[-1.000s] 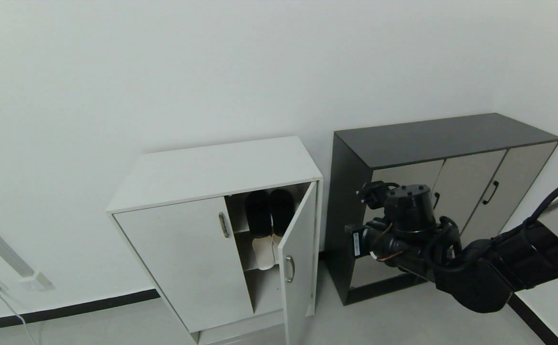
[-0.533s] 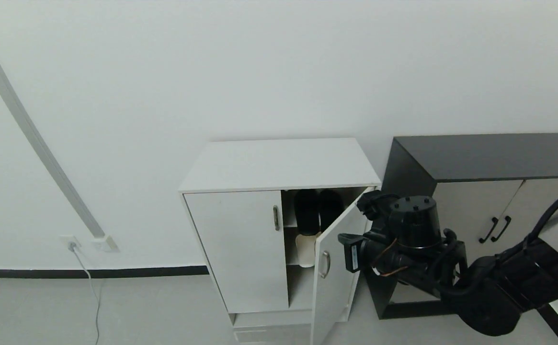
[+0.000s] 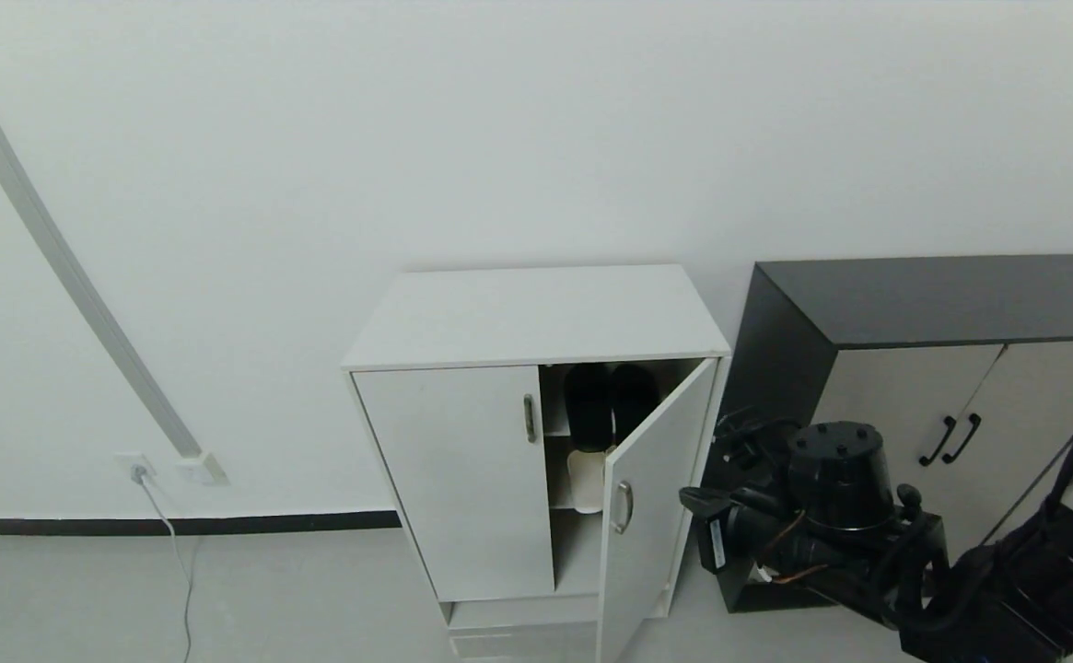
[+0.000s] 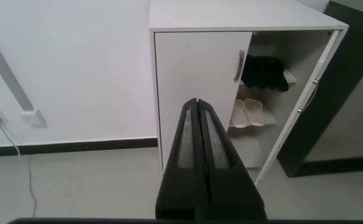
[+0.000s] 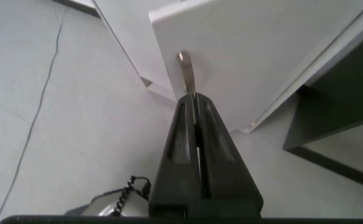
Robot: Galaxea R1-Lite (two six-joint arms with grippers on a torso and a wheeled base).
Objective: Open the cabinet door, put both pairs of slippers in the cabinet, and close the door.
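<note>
At the far left a wall socket (image 3: 135, 471) and its cable (image 3: 177, 552) sit against the wall, no part of the job. The left claw (image 4: 197, 102) hangs out in front of the white cabinet (image 3: 536, 318), well apart from it, its fingers pressed together on nothing. The cabinet's left door (image 3: 453, 479) is closed. In the open right half, a black pair of slippers (image 3: 610, 405) lies on the upper shelf and a pale pair (image 3: 587, 479) on the shelf below, so both pairs appear to be stowed. The right door (image 3: 651, 516) stands partly open, swung out toward the near side. The right claw (image 5: 195, 98) is closed and empty, its tip just beside the door handle (image 5: 184, 65); whether it touches cannot be told. A dark cabinet (image 3: 941, 299) stands to the right. Opening and loading look done; what seems left is pushing the right door closed.
</note>
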